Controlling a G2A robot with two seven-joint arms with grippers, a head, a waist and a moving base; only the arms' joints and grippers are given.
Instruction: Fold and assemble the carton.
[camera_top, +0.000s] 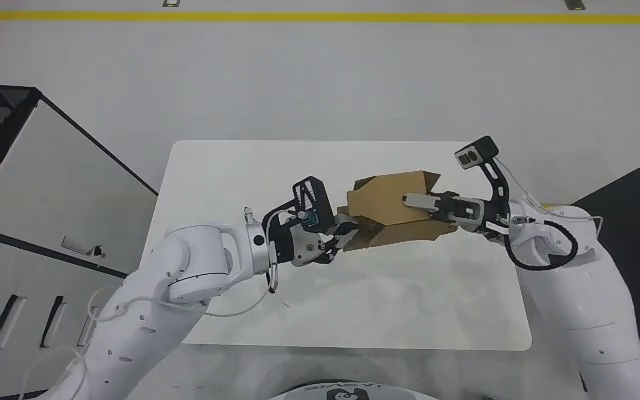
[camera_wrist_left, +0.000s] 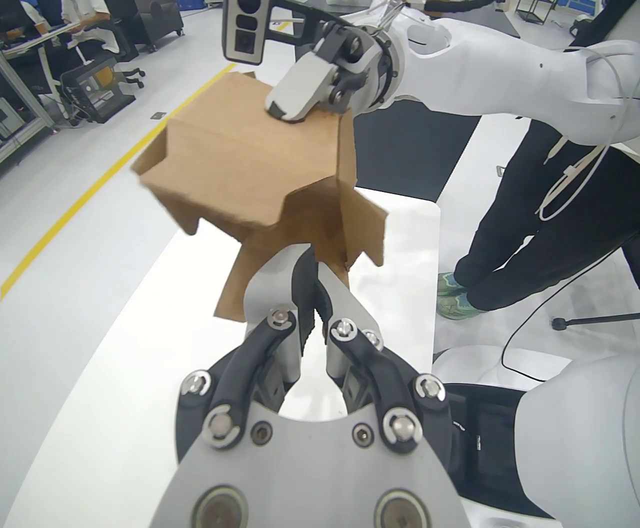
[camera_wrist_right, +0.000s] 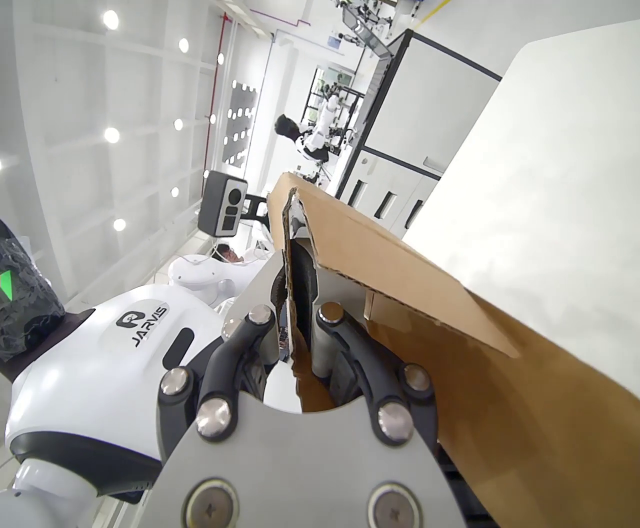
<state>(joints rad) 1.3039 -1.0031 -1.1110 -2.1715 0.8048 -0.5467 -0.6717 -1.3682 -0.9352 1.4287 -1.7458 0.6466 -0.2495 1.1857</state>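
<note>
White rounded-corner counter (camera_top: 250, 300) on grey floor (camera_top: 100, 70), yellow line (camera_top: 300, 15) at the far side. Carton (camera_top: 395, 197) is held up off the counter, mid-right, between both arms. It's half-formed, flaps loose and splayed. Brown corrugated board, matte. Right jaws are pinched on a wall edge, left jaws closed empty at a lower flap.

Glossy white arms (camera_top: 190, 268), black joint bands (camera_wrist_right: 75, 452), left gripper (camera_wrist_left: 307, 272) grey-plated, silver screws (camera_wrist_left: 395, 425), black finger links (camera_wrist_left: 240, 365), white cable (camera_wrist_left: 567, 172) loops, black wrist camera (camera_wrist_left: 243, 31).
</note>
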